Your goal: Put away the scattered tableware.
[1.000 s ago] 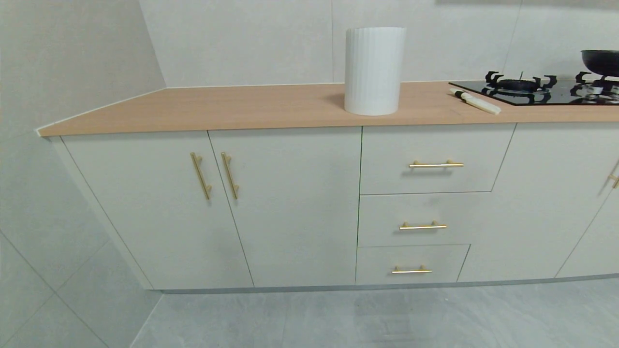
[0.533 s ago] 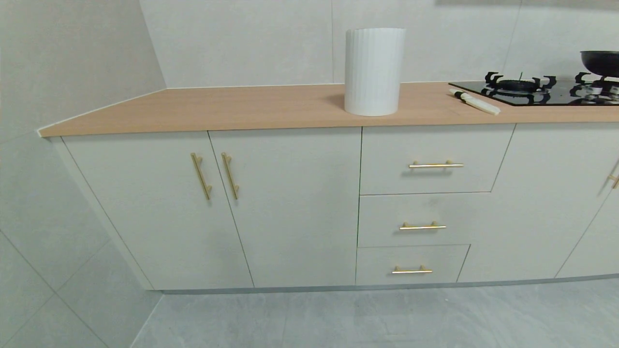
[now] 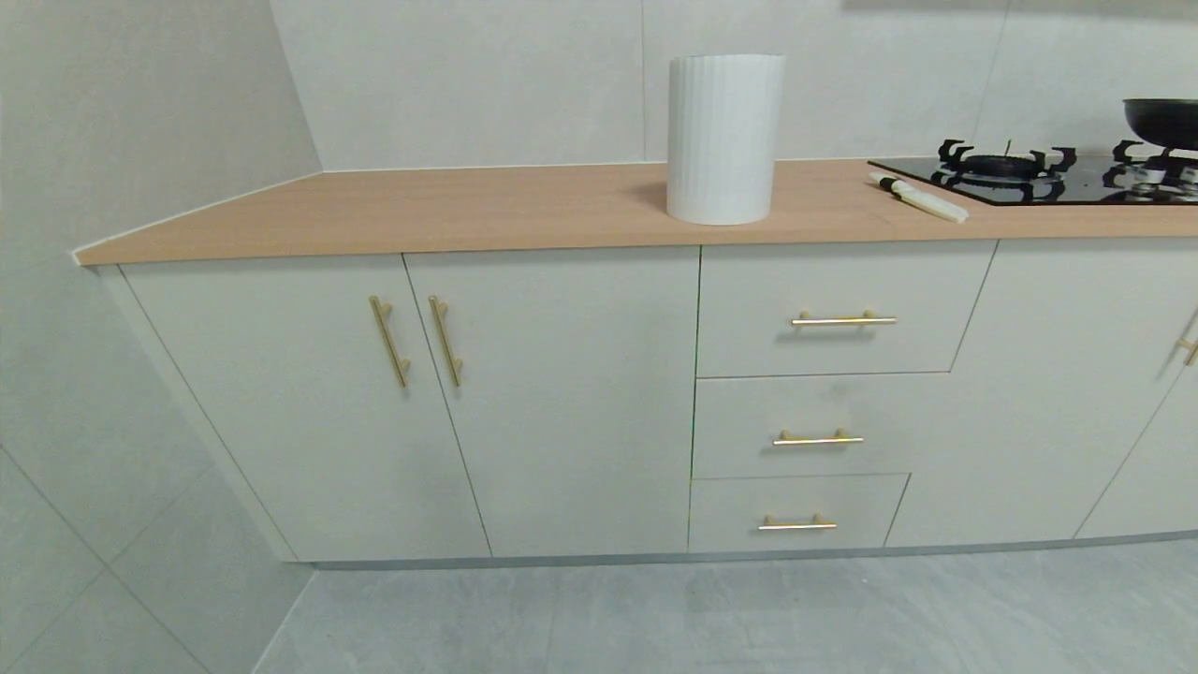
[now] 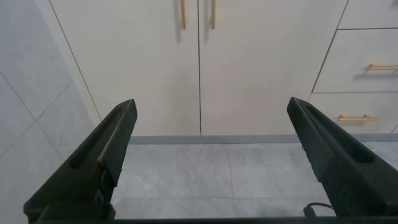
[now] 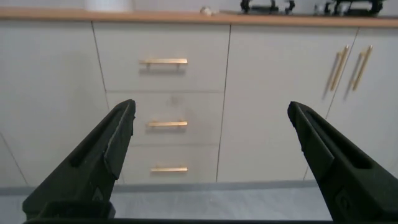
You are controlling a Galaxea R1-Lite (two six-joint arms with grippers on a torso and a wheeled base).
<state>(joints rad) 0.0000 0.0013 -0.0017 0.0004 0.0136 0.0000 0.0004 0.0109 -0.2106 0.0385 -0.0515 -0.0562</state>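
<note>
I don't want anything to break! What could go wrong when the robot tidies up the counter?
1. The white utensil lies flat beside the stove; a hand could push it away instead of gripping it.
2. The tall white jar stands upright, so a bump might tip it.
3. The left hand and right hand are open, low by the cupboards; lifting them could knock the counter edge.

A white ribbed container (image 3: 723,139) stands on the light-brown wood-grain tabletop (image 3: 468,206); pale cabinet doors (image 3: 421,402) carry gold handles (image 3: 388,340).
</note>
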